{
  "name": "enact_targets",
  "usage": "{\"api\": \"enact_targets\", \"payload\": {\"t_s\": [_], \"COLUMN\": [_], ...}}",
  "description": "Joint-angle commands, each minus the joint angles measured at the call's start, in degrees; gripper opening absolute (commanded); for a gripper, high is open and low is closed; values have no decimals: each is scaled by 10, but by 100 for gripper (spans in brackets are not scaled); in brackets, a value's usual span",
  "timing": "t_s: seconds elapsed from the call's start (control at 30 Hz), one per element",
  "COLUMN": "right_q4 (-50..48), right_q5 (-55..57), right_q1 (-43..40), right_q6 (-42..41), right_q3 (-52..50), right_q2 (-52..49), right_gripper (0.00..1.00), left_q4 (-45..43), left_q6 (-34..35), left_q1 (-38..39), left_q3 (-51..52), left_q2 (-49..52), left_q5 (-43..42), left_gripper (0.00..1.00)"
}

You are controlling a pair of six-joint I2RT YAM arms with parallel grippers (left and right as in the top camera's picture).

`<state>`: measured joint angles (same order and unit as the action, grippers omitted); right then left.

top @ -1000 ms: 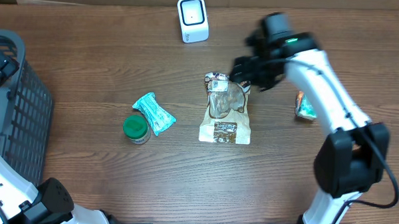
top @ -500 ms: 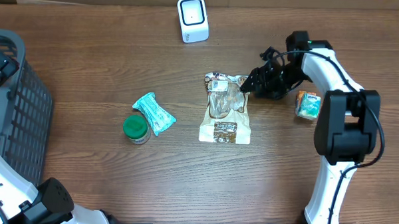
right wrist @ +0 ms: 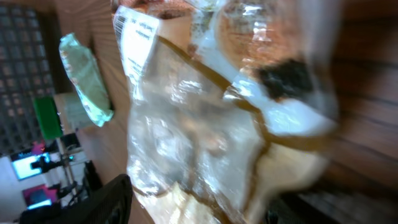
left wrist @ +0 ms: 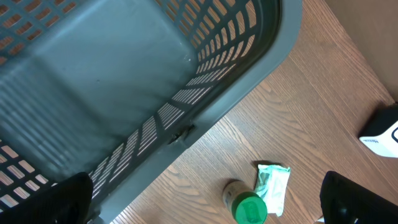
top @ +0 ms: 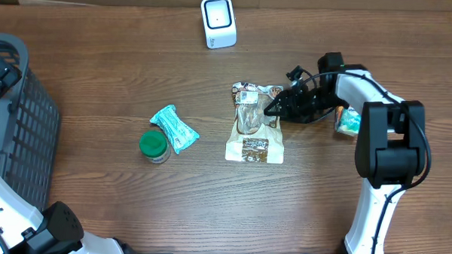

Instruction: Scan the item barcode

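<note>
The right arm has swung down from above the table and now reaches in low from the right side of the item, a clear-and-tan plastic snack pouch [top: 254,128] lying flat on the brown wooden table [top: 95,198]. The right gripper [top: 273,107] has come to the pouch's right edge, across from the white printed label. Seen from the right wrist, the crinkled film fills the space ahead of the jaws and runs between them. The jaws are narrowing, but whether they have clamped the film yet I cannot tell.

This looks like the start of the pick-up, so the pouch has not yet left the table. The white box-shaped scanner [top: 218,21] stands well beyond the jaws, so a lift and a carry to it remain.

The left gripper [left wrist: 205,193] hangs spread wide with nothing between its fingers, above the rim of the dark grey slatted basket [left wrist: 186,81]. Ahead of these jaws lie a green-lidded jar [left wrist: 247,206] and a teal wrapped packet [left wrist: 273,180], both untouched.
</note>
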<state>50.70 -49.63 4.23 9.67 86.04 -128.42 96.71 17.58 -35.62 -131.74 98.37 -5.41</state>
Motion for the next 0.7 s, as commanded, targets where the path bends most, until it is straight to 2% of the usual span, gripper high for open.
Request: {"api": "enact_targets", "payload": {"t_s": [0.0,0.2,0.4,0.67], "right_q4": [-34,-101,-168,-257], "right_q5": [58,60,60,6], "right_q1": [50,148,228,253], "right_q6": [-70,-162,-256,-304], "right_q3": [-34,-36,-36,-36], "right_q2": [-26,-26,-26,-26], "right_gripper": [65,64,57,54], "left_q4": [1,1,1,1], "left_q6": [-9,-9,-9,-9], "left_q1": [4,4,4,4], "left_q3": [0,0,0,0], "left_q2": [-1,-1,-1,-1], "left_q5": [-4,-4,-4,-4], "left_gripper": [99,100,100,100]}}
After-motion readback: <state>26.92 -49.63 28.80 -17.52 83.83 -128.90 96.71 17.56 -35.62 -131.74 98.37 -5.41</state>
